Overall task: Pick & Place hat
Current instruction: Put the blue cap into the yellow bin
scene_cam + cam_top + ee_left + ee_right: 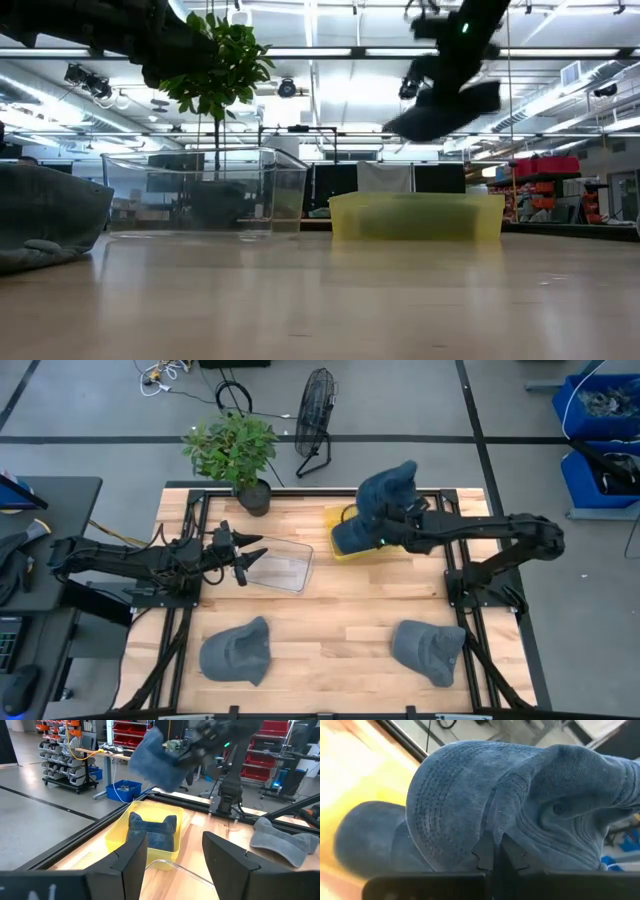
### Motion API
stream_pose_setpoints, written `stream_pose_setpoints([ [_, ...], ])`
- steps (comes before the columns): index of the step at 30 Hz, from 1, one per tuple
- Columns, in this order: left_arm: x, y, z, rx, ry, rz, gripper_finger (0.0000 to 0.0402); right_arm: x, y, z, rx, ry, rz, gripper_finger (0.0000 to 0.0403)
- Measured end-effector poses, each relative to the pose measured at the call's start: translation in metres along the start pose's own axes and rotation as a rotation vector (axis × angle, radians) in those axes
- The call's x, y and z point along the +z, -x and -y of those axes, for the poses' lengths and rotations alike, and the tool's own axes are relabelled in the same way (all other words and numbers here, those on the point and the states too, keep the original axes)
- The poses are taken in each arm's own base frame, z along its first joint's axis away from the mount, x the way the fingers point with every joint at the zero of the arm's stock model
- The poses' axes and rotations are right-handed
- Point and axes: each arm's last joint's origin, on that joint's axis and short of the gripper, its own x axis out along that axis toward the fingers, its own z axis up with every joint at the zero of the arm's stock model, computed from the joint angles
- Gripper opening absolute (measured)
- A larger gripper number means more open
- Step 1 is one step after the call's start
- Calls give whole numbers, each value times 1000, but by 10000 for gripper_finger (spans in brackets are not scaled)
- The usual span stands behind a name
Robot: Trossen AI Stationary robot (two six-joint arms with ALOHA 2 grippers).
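Blue hat (pixel 388 490) is seen in the high view held up by the right end effector (pixel 383 530), directly over the yellow bin (pixel 338 530) at the far middle of the bench (pixel 330 630). A second blue hat lies inside that bin, largely hidden beneath the held one. The left end effector (pixel 247 555) is placed at the left end of a clear bin (pixel 283 568), with its fingers spread apart and nothing between them. Two grey hats rest on the near part of the bench, one on the left (pixel 236 652) and one on the right (pixel 428 649). A potted plant (pixel 236 452) stands at the far edge of the bench.

In the low view, the held hat (pixel 440 112) is shown hanging well above the yellow bin (pixel 415 216), not touching it. The clear bin (pixel 205 190) stands to its left, and a grey hat (pixel 50 215) lies at the picture's left edge.

In the left wrist view, the two fingers (pixel 132 857) are seen parted and empty. Beyond them the yellow bin (pixel 117 832) holds a folded blue hat (pixel 152 832), the carried hat (pixel 157 760) is suspended above it, and a grey hat (pixel 282 840) lies on the bench.

In the right wrist view, the fingers (pixel 492 852) are closed tightly on the blue fabric (pixel 520 805), with the other blue hat (pixel 372 837) and the yellow bin (pixel 347 765) below.
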Motion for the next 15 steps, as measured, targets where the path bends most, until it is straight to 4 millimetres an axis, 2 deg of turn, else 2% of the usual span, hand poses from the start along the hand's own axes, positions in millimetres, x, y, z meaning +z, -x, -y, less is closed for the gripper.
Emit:
stream_pose_setpoints([
  [4, 0, 0, 0, 0, 0, -1, 197, -10, -44, -11, 124, 54, -22, 6],
  [8, 0, 0, 0, 0, -1, -3, 197, -22, -79, -17, 291, 47, -28, 6],
  [11, -1, 0, 0, 1, -2, -5, 197, -38, -99, -21, 420, 63, -74, 6],
  [15, -1, 0, 0, 1, -4, -8, 197, -56, -119, -21, 406, 57, -131, 6],
])
